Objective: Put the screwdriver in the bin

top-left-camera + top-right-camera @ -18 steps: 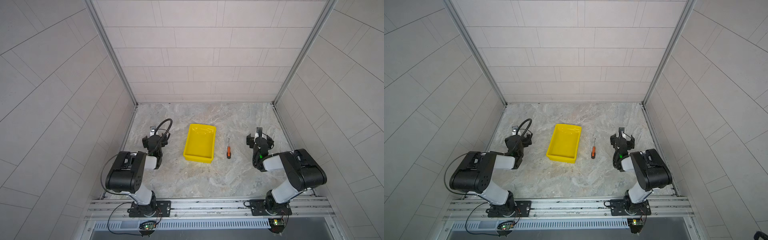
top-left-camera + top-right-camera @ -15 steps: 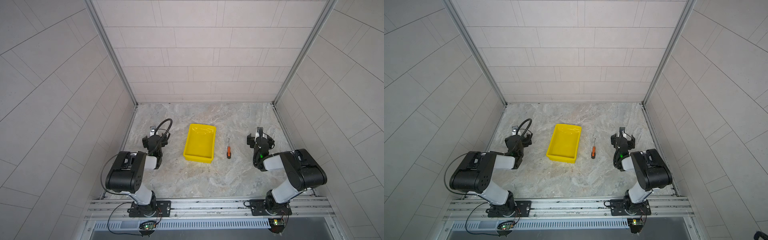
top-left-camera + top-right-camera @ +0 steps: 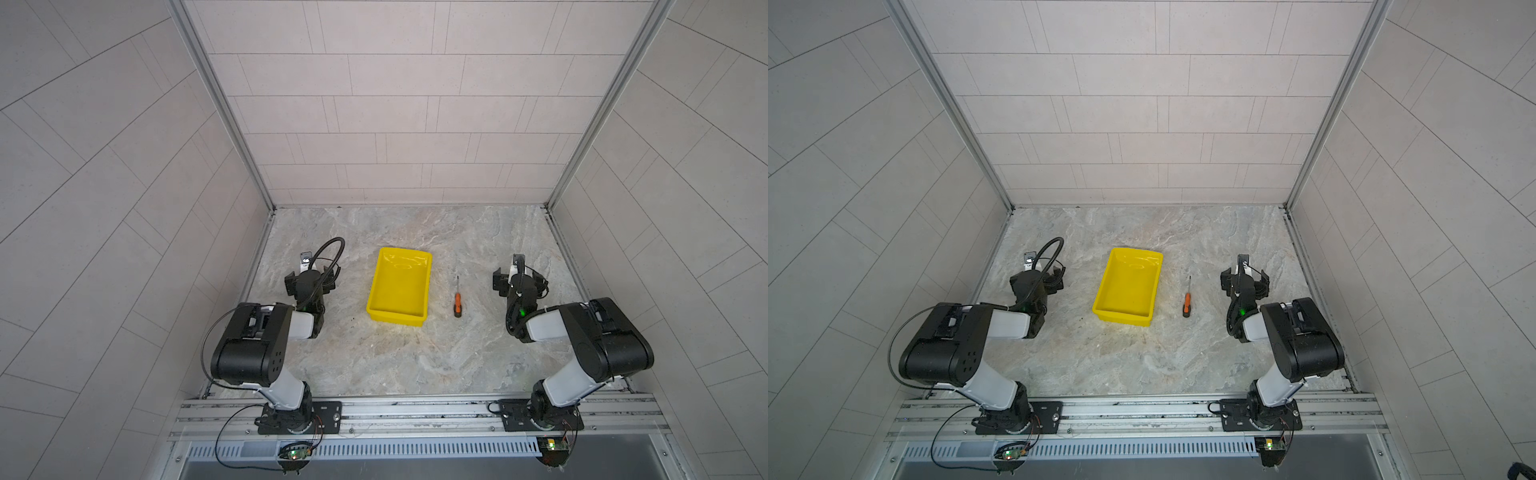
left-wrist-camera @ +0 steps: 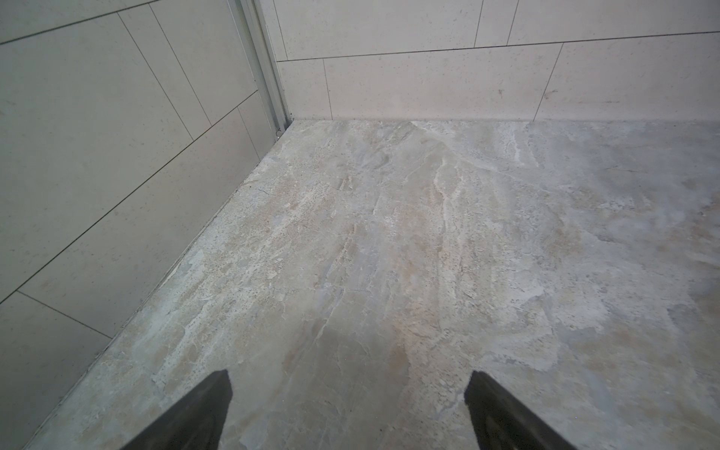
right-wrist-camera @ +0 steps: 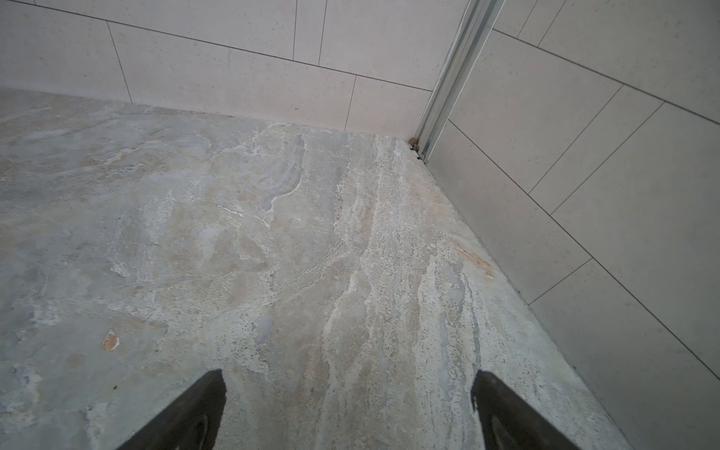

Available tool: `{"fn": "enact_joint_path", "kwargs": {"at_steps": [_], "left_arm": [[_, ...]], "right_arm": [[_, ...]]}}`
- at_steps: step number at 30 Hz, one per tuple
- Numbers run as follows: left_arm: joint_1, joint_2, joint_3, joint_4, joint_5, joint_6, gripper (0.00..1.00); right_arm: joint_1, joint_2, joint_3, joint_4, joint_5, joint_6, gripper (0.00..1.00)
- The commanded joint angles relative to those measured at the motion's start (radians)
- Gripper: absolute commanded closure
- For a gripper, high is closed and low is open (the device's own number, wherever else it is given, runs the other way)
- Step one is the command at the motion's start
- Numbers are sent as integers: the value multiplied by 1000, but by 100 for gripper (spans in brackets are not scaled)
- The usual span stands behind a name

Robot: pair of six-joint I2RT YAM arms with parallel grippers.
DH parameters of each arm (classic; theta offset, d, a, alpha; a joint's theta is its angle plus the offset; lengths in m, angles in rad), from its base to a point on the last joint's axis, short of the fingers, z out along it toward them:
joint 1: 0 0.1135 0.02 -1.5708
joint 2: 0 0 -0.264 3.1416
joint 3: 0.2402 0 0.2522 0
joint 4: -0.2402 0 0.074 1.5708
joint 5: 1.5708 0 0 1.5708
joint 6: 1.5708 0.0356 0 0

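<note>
Right tool (image 3: 519,282) is held wide open, nothing's been picked up yet, so the screwdriver (image 3: 457,299) at its 9 o'clock has to be reached first.

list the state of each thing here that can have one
screwdriver: lying flat on the table beside the bin, not held
bin: upright, empty
left end effector: open, empty
right end effector: open, empty
</note>
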Motion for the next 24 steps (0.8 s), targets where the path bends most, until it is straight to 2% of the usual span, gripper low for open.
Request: {"fn": "enact_joint_path", "kwargs": {"at_steps": [1, 5, 7, 21, 24], "left_arm": [[-1, -1, -8, 32, 4, 3, 0], [-2, -3, -18, 48, 27, 17, 0], [-2, -4, -18, 45, 81, 33, 0], [2, -4, -16, 40, 92, 32, 0], [17, -5, -7, 21, 126, 24, 0]], "right_arm": [[-1, -12, 4, -4, -1, 11, 1], [7, -2, -11, 41, -9, -8, 0], [8, -3, -11, 40, -10, -7, 1], [7, -5, -11, 37, -10, -6, 1], [7, -4, -11, 35, -10, -6, 1]]}}
